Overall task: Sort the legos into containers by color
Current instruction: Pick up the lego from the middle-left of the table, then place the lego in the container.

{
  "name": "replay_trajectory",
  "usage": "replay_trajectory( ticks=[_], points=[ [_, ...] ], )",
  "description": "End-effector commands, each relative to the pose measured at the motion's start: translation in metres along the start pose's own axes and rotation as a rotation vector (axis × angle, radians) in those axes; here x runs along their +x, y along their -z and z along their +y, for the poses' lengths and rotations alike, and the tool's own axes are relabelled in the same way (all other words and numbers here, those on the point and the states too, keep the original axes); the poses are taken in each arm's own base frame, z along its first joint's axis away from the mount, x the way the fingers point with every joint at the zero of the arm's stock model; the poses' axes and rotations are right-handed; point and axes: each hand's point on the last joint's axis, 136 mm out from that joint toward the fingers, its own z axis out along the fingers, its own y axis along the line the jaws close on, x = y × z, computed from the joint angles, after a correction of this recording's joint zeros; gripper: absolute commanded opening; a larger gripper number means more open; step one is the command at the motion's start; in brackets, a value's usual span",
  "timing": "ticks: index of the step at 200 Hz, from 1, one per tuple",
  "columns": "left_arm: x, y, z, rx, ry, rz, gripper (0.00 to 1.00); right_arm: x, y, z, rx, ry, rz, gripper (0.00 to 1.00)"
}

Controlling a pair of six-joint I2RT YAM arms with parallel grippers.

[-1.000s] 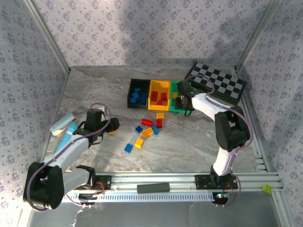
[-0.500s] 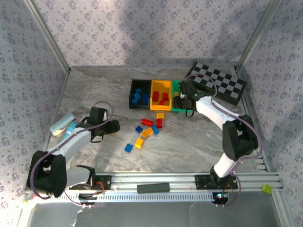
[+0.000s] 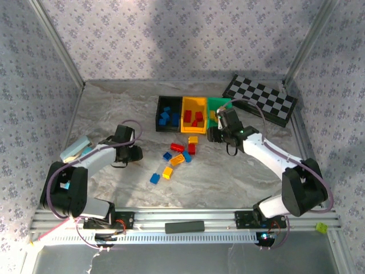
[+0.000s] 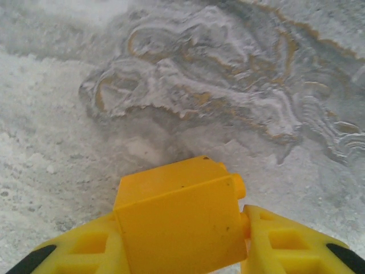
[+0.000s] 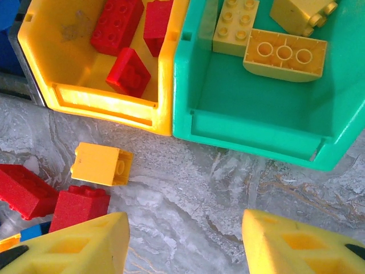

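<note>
Legos [image 3: 178,155]: loose cluster mid-table, just before the bins [image 3: 191,130]; others lie inside.
Left gripper [image 3: 132,153]: fingers clamped on yellow-orange brick [image 4: 177,222], table's left.
Right gripper [image 5: 185,240]: fingers apart, before green bin [image 5: 251,131].

White arms [image 3: 267,150] with black joints, looping purple cables [image 3: 255,108], chunky yellow fingers [image 5: 74,242]

The left arm reaches low across the table. The left gripper [image 4: 183,254] jaws clamp a yellow brick [image 4: 177,220] between them. The right arm extends forward, and the right gripper [image 5: 185,242] jaws stand apart, pointing down.
</note>
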Motion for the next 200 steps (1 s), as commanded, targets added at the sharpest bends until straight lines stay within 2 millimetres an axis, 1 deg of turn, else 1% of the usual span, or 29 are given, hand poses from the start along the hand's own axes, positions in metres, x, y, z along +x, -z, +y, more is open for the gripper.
replay_trajectory(
  ticks=[1,17,37,55,71,77,93,104,110,112,113,127,131,136,138,142,147,151,154,155,160,162,165,170,173,174,184,195,200],
  points=[
    [-0.011,0.011,-0.010,-0.014,-0.022,-0.018,0.36,-0.002,0.003,-0.003,0.006,0.025,-0.070,0.56],
    [-0.021,0.021,-0.022,-0.016,-0.046,-0.044,0.36,0.002,0.003,-0.008,0.005,0.015,-0.092,0.56],
    [-0.039,0.035,-0.050,0.008,-0.087,-0.088,0.36,0.007,0.003,-0.017,-0.005,-0.032,-0.116,0.56],
    [-0.059,0.048,-0.087,0.037,-0.139,-0.134,0.36,0.011,0.004,-0.028,0.002,-0.092,-0.134,0.55],
    [-0.075,0.052,-0.123,0.061,-0.192,-0.158,0.36,0.013,0.007,-0.036,0.013,-0.131,-0.153,0.55],
    [-0.083,0.054,-0.140,0.078,-0.213,-0.173,0.36,0.013,0.009,-0.039,0.019,-0.140,-0.166,0.54],
    [-0.101,0.055,-0.179,0.115,-0.254,-0.185,0.37,0.012,0.014,-0.047,0.044,-0.157,-0.200,0.54],
    [-0.110,0.051,-0.206,0.137,-0.289,-0.182,0.37,0.012,0.018,-0.052,0.061,-0.166,-0.223,0.54],
    [-0.119,0.053,-0.223,0.151,-0.308,-0.196,0.37,0.012,0.019,-0.055,0.073,-0.169,-0.229,0.54],
    [-0.118,0.048,-0.226,0.147,-0.315,-0.188,0.38,0.012,0.020,-0.056,0.075,-0.170,-0.231,0.54],
    [-0.121,0.051,-0.229,0.151,-0.318,-0.194,0.38,0.012,0.020,-0.056,0.076,-0.169,-0.233,0.54],
    [-0.132,0.042,-0.263,0.176,-0.351,-0.179,0.38,0.014,0.020,-0.064,0.098,-0.182,-0.222,0.54],
    [-0.137,0.044,-0.274,0.193,-0.357,-0.185,0.38,0.014,0.020,-0.066,0.099,-0.189,-0.221,0.54],
    [-0.142,0.041,-0.287,0.213,-0.365,-0.187,0.38,0.014,0.020,-0.068,0.099,-0.199,-0.222,0.54],
    [-0.138,0.036,-0.289,0.207,-0.372,-0.166,0.38,0.015,0.020,-0.069,0.098,-0.202,-0.220,0.54],
    [-0.145,0.039,-0.300,0.224,-0.375,-0.176,0.38,0.015,0.020,-0.070,0.095,-0.211,-0.220,0.54],
    [-0.148,0.040,-0.312,0.241,-0.383,-0.178,0.38,0.016,0.019,-0.071,0.090,-0.221,-0.220,0.54],
    [-0.148,0.034,-0.319,0.247,-0.390,-0.170,0.38,0.016,0.019,-0.072,0.087,-0.228,-0.220,0.54],
    [-0.151,0.035,-0.326,0.258,-0.393,-0.178,0.38,0.016,0.019,-0.073,0.085,-0.232,-0.220,0.54],
    [-0.149,0.033,-0.327,0.256,-0.396,-0.172,0.38,0.016,0.019,-0.073,0.085,-0.235,-0.220,0.54],
    [-0.152,0.035,-0.339,0.272,-0.404,-0.182,0.38,0.016,0.019,-0.073,0.081,-0.240,-0.221,0.54],
    [-0.151,0.032,-0.342,0.271,-0.408,-0.177,0.38,0.016,0.019,-0.073,0.079,-0.242,-0.223,0.54],
    [-0.155,0.036,-0.349,0.285,-0.409,-0.190,0.38,0.016,0.019,-0.073,0.077,-0.244,-0.223,0.54],
    [-0.153,0.032,-0.357,0.290,-0.419,-0.187,0.38,0.016,0.019,-0.073,0.072,-0.246,-0.226,0.54],
    [-0.154,0.034,-0.364,0.302,-0.423,-0.195,0.38,0.016,0.018,-0.072,0.070,-0.246,-0.226,0.54],
    [-0.154,0.032,-0.365,0.301,-0.424,-0.191,0.38,0.016,0.018,-0.072,0.069,-0.246,-0.227,0.54],
    [-0.156,0.037,-0.384,0.340,-0.436,-0.218,0.39,0.017,0.016,-0.071,0.065,-0.245,-0.227,0.54],
    [-0.154,0.031,-0.400,0.373,-0.442,-0.227,0.39,0.017,0.015,-0.070,0.066,-0.243,-0.223,0.54],
    [-0.155,0.031,-0.406,0.393,-0.437,-0.235,0.40,0.017,0.014,-0.070,0.067,-0.241,-0.220,0.54]
  ],
)
